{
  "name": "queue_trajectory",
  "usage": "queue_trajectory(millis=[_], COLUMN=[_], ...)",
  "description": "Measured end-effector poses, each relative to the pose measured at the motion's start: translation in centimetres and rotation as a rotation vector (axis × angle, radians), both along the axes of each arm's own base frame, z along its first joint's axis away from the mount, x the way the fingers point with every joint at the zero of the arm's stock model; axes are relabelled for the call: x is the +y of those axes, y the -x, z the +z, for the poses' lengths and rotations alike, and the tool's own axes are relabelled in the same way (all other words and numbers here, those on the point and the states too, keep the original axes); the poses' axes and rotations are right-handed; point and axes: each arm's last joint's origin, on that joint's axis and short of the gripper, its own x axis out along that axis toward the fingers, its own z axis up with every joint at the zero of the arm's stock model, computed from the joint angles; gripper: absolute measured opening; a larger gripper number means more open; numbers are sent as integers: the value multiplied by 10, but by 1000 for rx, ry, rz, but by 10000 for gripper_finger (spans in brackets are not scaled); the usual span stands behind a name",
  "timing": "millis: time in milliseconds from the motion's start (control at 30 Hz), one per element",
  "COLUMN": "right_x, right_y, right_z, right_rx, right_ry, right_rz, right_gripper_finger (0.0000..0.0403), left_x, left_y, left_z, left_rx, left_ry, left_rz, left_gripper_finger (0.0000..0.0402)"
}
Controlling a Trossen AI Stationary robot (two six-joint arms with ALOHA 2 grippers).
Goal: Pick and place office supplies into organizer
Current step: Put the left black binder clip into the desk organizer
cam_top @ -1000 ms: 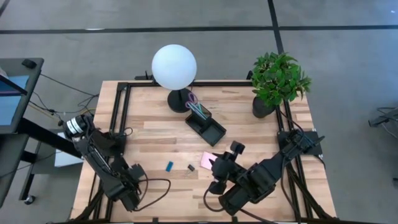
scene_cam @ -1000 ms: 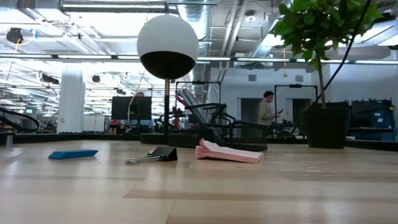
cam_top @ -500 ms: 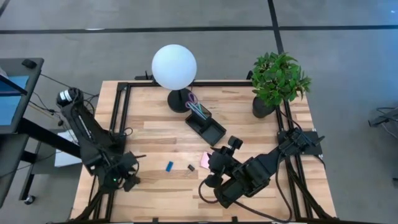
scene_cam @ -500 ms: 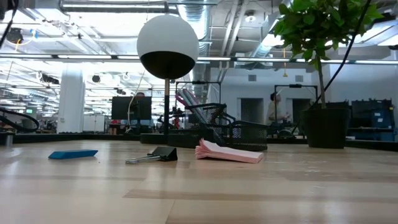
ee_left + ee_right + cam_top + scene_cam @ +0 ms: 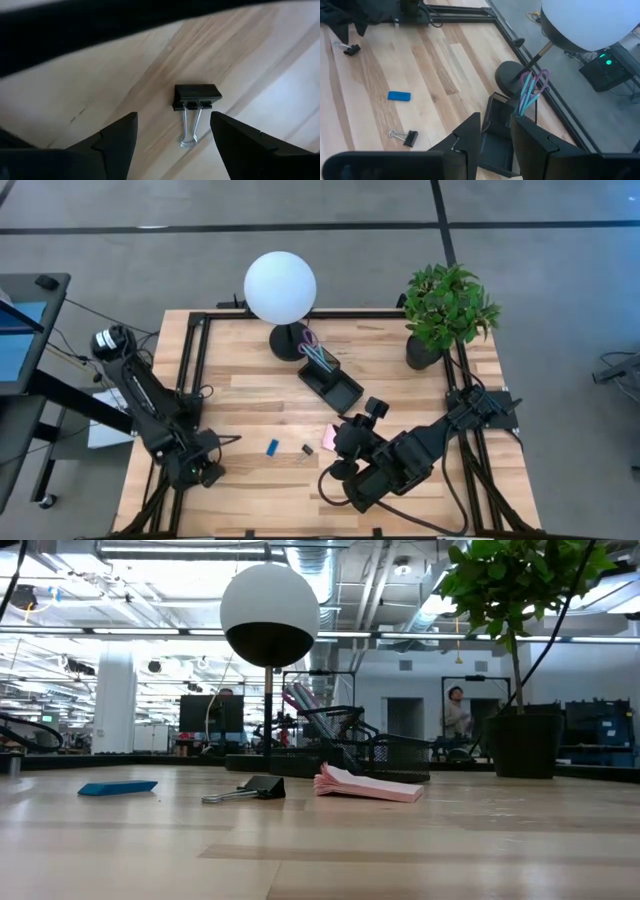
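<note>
"Where is the left hand (image 5: pixel 173 120)?"
"Over a black clip (image 5: pixel 196 97) on the table (image 5: pixel 100 85), fingers wide apart, empty."
"The right hand (image 5: pixel 495 120)?"
"Partly open, empty, facing the organizer (image 5: pixel 497 142) with its pens (image 5: pixel 529 92)."

Overhead view straight down, low view level across table (image 5: pixel 400 850), wrist views close, all sharing tabletop

A pale wood-grain table (image 5: pixel 400 370) is framed by black rails. A white globe lamp (image 5: pixel 280 288) is carried on a black base. A black organizer (image 5: pixel 331 383) is filled with purple-handled scissors (image 5: pixel 536 81) and teal pens (image 5: pixel 525 102). A pink sticky-note pad (image 5: pixel 366 785), a blue block (image 5: pixel 271 447) and a black clip (image 5: pixel 196 97) with silver handles are seen. A green plant (image 5: pixel 447 303) is set in a dark pot.
</note>
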Motion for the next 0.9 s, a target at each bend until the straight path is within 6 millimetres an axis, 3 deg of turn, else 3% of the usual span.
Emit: queue_trajectory(millis=[333,900], right_x=[1,1], right_y=[0,0], right_z=[0,0], right_rx=[0,0], right_ry=[0,0], right_rz=[2,2], right_gripper_finger=[101,101], left_x=[-13,-18], left_y=[-7,-14], left_z=[-15,-6], left_rx=[-4,-119], left_ry=[-15,-61], left_rz=[-34,-53], left_gripper_finger=[248,248])
